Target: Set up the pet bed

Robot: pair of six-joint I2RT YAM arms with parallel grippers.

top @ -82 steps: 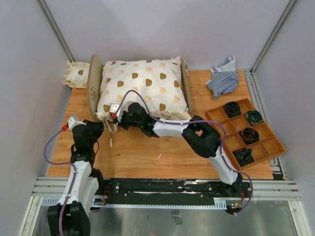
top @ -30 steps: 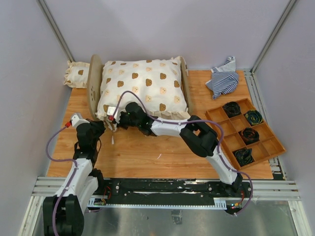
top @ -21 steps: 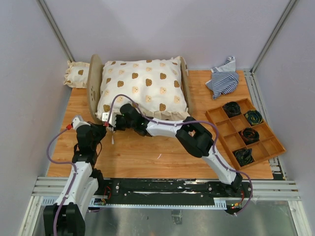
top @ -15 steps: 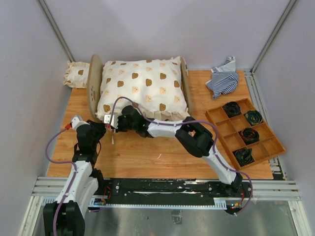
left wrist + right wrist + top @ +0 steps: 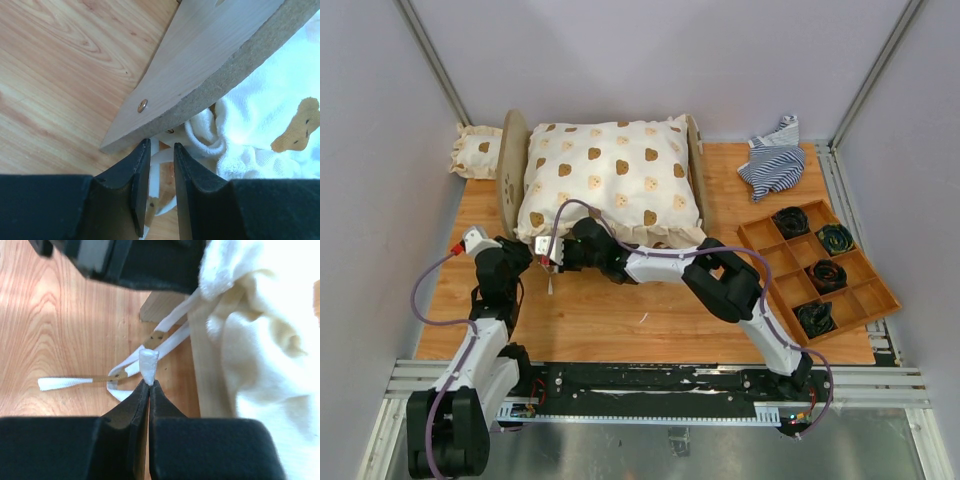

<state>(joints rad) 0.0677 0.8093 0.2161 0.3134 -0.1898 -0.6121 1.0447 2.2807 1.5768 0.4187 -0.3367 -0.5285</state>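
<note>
top, pet bed (image 5: 510,165): back-left on the counter (image 5: 620,310), end boards upright, bear-print cushion (image 5: 610,175) lying in it and covering the base
top, work zone: near-left corner of the bed; both my wrists converge there, close together
top, rest: small cushion (image 5: 475,152) behind the left end board, striped cloth (image 5: 772,160) back right, compartment tray (image 5: 880,300) on the right, all well apart from the work
left wrist, left end effector (image 5: 160,150): jaws a narrow gap apart, right under the end board's lower corner; white tie strap (image 5: 155,172) shows in the gap, can't tell if the pads touch it, so I count nothing as held
left wrist, surroundings: cushion edge bunched just beside the corner, brass screw head (image 5: 143,105) in the board face
right wrist, right end effector (image 5: 149,385): fully closed, pinching a fold of the strap at the tips; strap runs up to the cushion corner, a loose tail lies flat on the counter to the left
right wrist, frame: wooden rail (image 5: 197,375) just beside the strap, cushion overhanging it
step (my read): cushion is in, I'm fastening its corner ties to the frame
progress (my read): late; small cushion not yet placed
next (my read): left closes on the free strap, right holds tension, then cross the two around the rail; thin slack ribbon, so approach slow and square or it slips out of the gap
</note>
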